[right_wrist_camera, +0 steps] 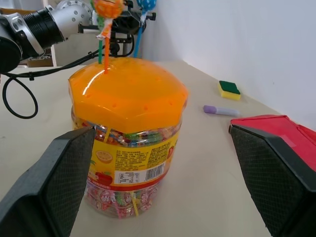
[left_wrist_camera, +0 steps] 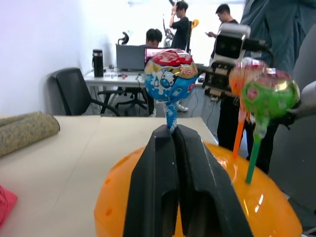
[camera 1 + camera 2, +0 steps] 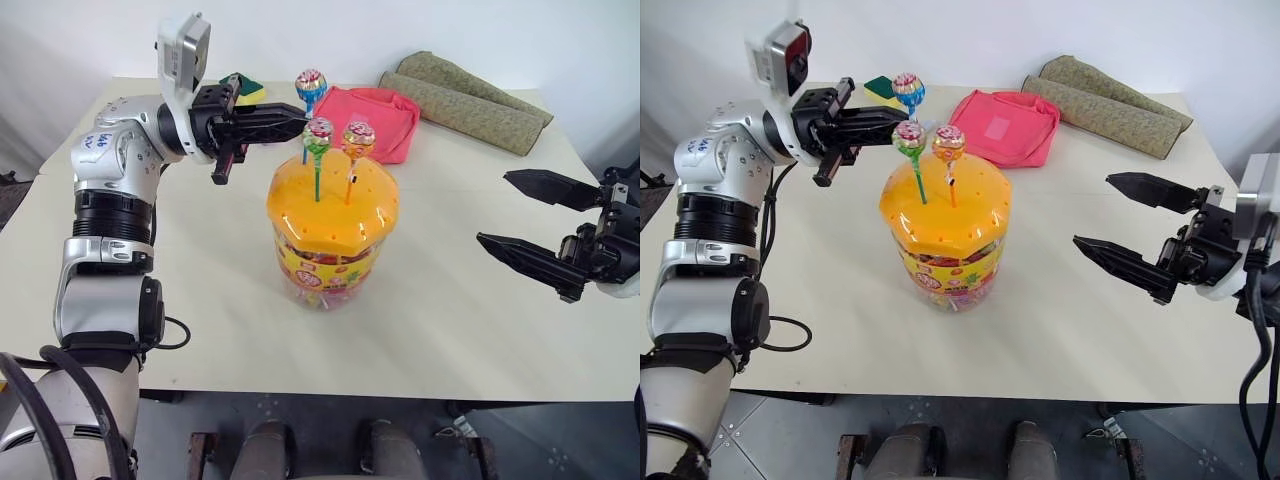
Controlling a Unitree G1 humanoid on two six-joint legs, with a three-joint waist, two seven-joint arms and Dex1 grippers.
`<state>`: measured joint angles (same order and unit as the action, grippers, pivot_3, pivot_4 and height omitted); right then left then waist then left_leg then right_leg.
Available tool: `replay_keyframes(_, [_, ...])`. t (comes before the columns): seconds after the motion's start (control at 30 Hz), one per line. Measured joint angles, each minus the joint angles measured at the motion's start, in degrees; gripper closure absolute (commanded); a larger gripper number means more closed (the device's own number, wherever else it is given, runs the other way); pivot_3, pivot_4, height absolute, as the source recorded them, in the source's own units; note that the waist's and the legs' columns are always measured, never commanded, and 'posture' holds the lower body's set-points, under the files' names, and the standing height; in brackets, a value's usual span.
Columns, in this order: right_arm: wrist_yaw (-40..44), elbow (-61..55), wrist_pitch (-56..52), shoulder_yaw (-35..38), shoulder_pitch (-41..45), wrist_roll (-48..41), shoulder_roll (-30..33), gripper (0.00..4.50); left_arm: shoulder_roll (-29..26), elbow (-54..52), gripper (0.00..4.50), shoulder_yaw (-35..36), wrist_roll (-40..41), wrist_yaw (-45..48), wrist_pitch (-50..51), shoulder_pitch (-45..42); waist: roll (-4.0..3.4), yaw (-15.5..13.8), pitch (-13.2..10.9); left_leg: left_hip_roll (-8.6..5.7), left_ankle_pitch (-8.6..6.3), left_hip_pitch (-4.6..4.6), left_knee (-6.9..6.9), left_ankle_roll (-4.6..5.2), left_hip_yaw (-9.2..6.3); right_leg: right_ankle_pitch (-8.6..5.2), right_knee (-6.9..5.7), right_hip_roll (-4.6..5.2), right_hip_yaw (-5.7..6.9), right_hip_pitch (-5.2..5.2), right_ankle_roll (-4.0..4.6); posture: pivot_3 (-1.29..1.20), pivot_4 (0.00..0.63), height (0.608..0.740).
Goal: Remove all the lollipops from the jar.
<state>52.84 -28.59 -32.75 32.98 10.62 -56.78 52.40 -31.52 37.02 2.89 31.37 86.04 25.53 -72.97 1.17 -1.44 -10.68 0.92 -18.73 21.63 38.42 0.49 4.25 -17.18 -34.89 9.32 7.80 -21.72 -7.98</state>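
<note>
The right gripper [image 3: 528,218] hovers beside the clear plastic jar with the orange holed lid [image 3: 331,225], its two black fingers spread wide and empty. Three wrapped lollipops [image 3: 338,136] stand in the lid. Beyond, the left gripper [image 3: 300,113] pinches the third, blue-stick lollipop [image 3: 311,86], its stick still in the lid.

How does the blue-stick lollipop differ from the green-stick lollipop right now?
The blue-stick lollipop is clamped by its stick in the shut left gripper, still standing in the lid; the green-stick lollipop stands planted in the jar's orange lid, ungripped. The blue-stick lollipop has a blue and red wrapper, the green-stick lollipop a green and pink one. Both are small round wrapped lollipops, held upright.
</note>
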Motion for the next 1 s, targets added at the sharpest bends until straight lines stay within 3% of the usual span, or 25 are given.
replay_keyframes(0.2, [1.7, 3.4, 1.1, -0.6, 2.4, 1.6, 0.5, 0.0, -0.3, -3.2, 4.45, 5.6, 2.4, -5.7, 2.4, -4.1, 0.02, 0.1, 0.0, 0.01, 0.0, 0.03, 0.05, 0.0, -0.04, 0.0, -0.01, 0.0, 0.02, 0.0, 0.0, 0.0, 0.15, 0.74])
replay_keyframes(0.33, [3.0, 4.6, 1.4, -1.1, 2.8, 2.3, 0.9, 0.0, -6.4, -5.1, 4.45, 5.3, -2.0, -17.4, 7.5, -4.4, 0.01, 0.4, 0.0, 0.01, 0.0, -0.03, -0.04, 0.0, -0.03, 0.0, -0.03, -0.01, -0.01, 0.0, 0.0, 0.0, 0.15, 0.74])
replay_keyframes(0.47, [3.9, 6.2, 1.4, -2.0, 3.3, 2.9, 1.1, 0.0, -13.3, -10.1, 4.45, 4.9, -7.2, -27.9, 15.6, 4.5, 0.01, 0.7, 0.0, 0.01, 0.0, -0.14, -0.13, -0.01, 0.02, 0.0, -0.07, 0.0, -0.08, 0.0, 0.0, 0.0, 0.15, 0.74])
replay_keyframes(0.77, [6.0, 8.6, 1.6, -6.0, 6.9, 4.2, 1.1, 0.0, -22.7, -23.7, 4.45, 6.1, -9.4, -35.9, 29.6, 27.9, 0.16, 0.2, -0.1, 0.02, 0.0, -0.1, -0.1, -0.01, 0.0, 0.0, -0.04, 0.01, -0.1, -0.01, 0.0, 0.0, 0.15, 0.74])
replay_keyframes(0.87, [6.5, 10.4, 1.8, -8.5, 8.7, 5.3, 0.4, 0.0, -23.4, -23.9, 3.8, 6.1, -9.5, -37.8, 34.3, 34.4, 0.16, 0.1, -0.1, 0.03, 0.0, -0.09, -0.07, -0.02, 0.0, 0.0, -0.08, 0.0, -0.08, -0.01, 0.0, 0.0, 0.15, 0.74])
replay_keyframes(1.0, [6.7, 11.0, 2.6, -11.7, 11.0, 6.3, -0.8, 0.0, -23.7, -24.1, 2.58, 5.9, -9.7, -39.2, 36.7, 36.4, 0.2, -0.1, -0.2, 0.01, 0.0, -0.05, -0.02, -0.02, -0.05, 0.0, -0.08, 0.03, -0.07, -0.01, 0.0, 0.0, 0.15, 0.74])
